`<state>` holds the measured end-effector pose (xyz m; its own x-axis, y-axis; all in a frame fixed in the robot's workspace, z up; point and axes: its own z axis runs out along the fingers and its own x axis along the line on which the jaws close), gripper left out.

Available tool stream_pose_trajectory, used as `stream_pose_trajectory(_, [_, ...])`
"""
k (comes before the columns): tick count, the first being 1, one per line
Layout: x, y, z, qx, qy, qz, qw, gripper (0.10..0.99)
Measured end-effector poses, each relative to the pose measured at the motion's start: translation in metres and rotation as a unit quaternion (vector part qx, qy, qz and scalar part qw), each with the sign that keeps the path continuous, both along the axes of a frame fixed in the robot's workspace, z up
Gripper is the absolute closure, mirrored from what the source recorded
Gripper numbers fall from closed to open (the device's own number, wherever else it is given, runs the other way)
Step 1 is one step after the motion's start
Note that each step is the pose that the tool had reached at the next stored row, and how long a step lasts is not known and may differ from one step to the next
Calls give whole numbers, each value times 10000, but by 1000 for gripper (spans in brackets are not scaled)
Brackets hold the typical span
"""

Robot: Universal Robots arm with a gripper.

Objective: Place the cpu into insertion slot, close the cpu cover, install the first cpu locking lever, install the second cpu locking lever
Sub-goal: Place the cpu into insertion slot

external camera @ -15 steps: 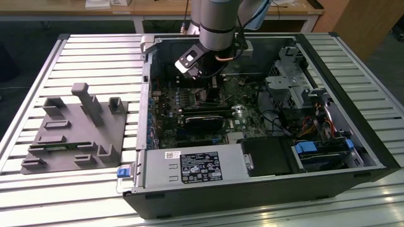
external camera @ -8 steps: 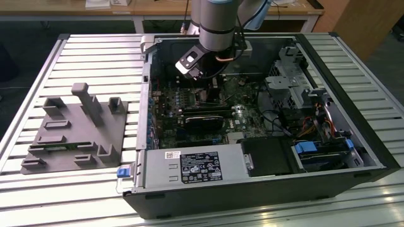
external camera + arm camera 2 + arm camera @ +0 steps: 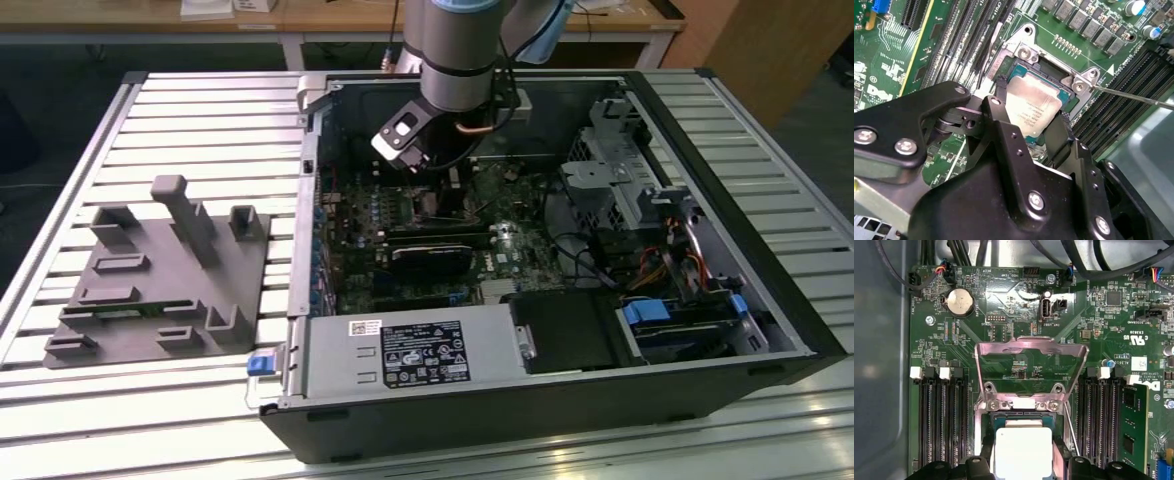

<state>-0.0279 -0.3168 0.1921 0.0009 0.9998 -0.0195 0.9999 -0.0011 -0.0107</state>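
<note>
Inside the computer case point(image 3: 534, 425) on the bench point(image 3: 200, 110), the gripper point(image 3: 1032, 106) has its fingers point(image 3: 1056, 142) clamped on two opposite edges of the cpu point(image 3: 1026, 97); the cpu is in the insertion slot point(image 3: 1051, 75), fully seated or not I cannot tell; the cpu cover point(image 3: 1004, 346) stands folded open just beside the slot.

Light glares off the slatted table point(image 3: 134, 400), but the computer case point(image 3: 534, 420) is pretty dim inside. The cpu cover point(image 3: 1031, 346) shines pinkish, maybe a reflection.
</note>
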Motion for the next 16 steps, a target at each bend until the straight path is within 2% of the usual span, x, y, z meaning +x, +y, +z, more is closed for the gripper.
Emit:
stream_pose_trajectory(10, [2, 3, -9, 9, -6, 0, 10000, 537])
stream_pose_trajectory(11, [2, 3, -8, 8, -5, 0, 10000, 475])
stream_pose_trajectory(16, [1, 2, 17, 5, -3, 0, 10000, 475])
